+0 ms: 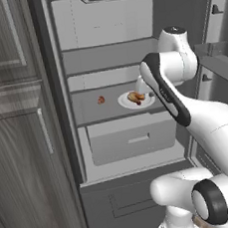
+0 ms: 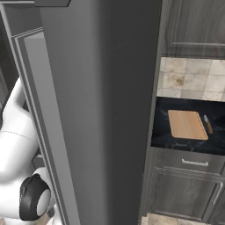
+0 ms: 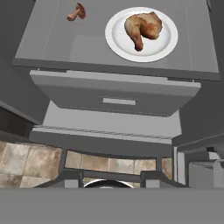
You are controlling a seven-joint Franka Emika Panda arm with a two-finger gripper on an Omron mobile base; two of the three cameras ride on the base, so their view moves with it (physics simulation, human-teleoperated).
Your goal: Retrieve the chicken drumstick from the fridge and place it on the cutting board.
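The fridge (image 1: 110,56) stands open, pale grey inside. On its middle shelf a round white plate (image 3: 164,46) carries the golden-brown chicken drumstick (image 3: 142,27), also seen in the left base view as the drumstick (image 1: 136,98). My gripper (image 3: 109,179) is open with nothing between its fingers, hovering above and in front of the shelf, apart from the drumstick. In the left base view my forearm hides most of the hand. The tan cutting board (image 2: 187,124) lies on the dark counter to the right of the fridge.
A smaller reddish-orange lump (image 3: 76,12) lies left of the plate. A closed drawer (image 3: 116,96) sits under the shelf. The fridge door (image 1: 219,49) with its bins stands close on my right. A knife (image 2: 208,124) rests beside the board. Wood-grain cabinets (image 1: 19,147) flank the left.
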